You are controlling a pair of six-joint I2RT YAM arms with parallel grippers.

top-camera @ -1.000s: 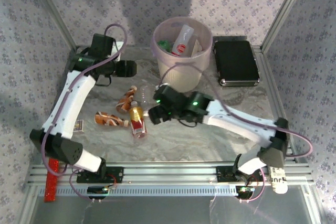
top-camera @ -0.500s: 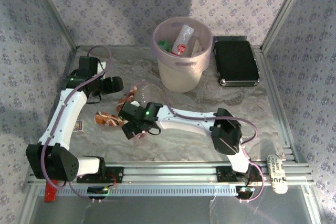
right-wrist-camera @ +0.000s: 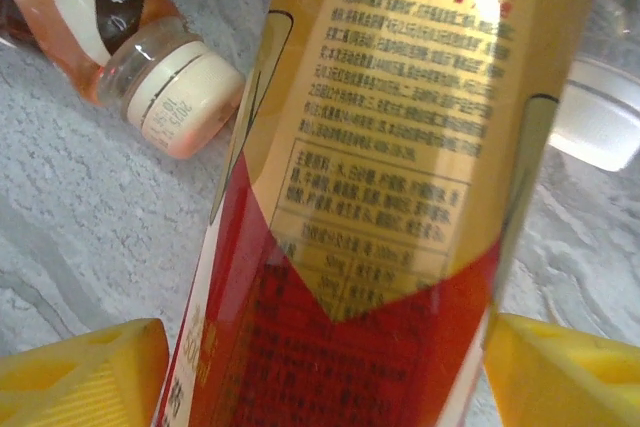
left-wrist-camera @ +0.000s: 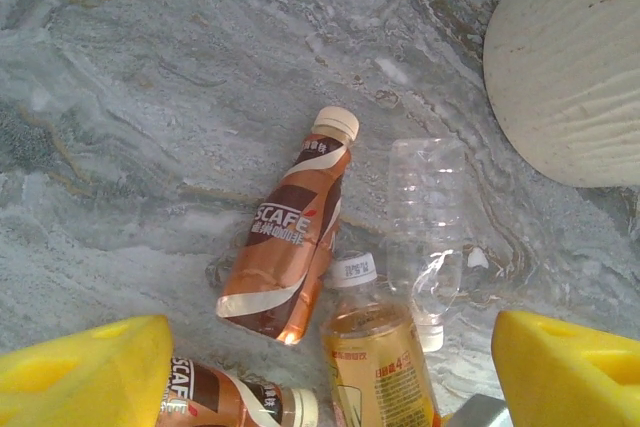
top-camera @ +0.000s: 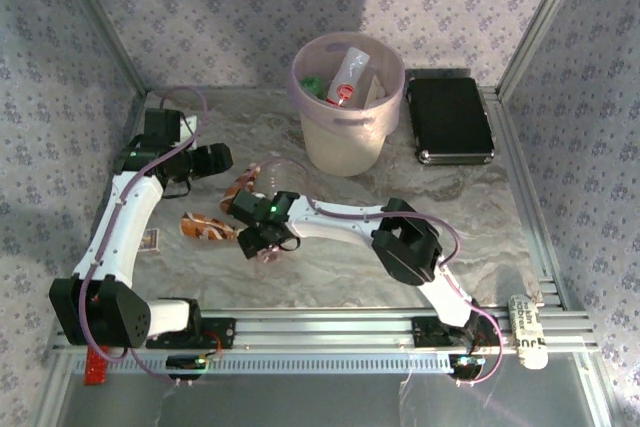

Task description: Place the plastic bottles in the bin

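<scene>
grip: right claw [right-wrist-camera: 325,367] straddles 1 gold-label bottle [right-wrist-camera: 380,147] mid-frame, clench unclear | left claw [left-wrist-camera: 328,372] released | handling: looks light, slick; take mid-body

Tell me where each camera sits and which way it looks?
Top: fixed above and behind the arms, looking down on the table, bin, black case and bottles; left arm, right arm, left pincer and right pincer show.
Left wrist: on the left arm, looking down at four lying bottles and the bin's side; its yellow fingers show, apart.
Right wrist: on the right arm, close on a gold-and-red bottle between its yellow fingers.
Shared: both wrist views catch that bottle and a brown coffee bottle.
</scene>
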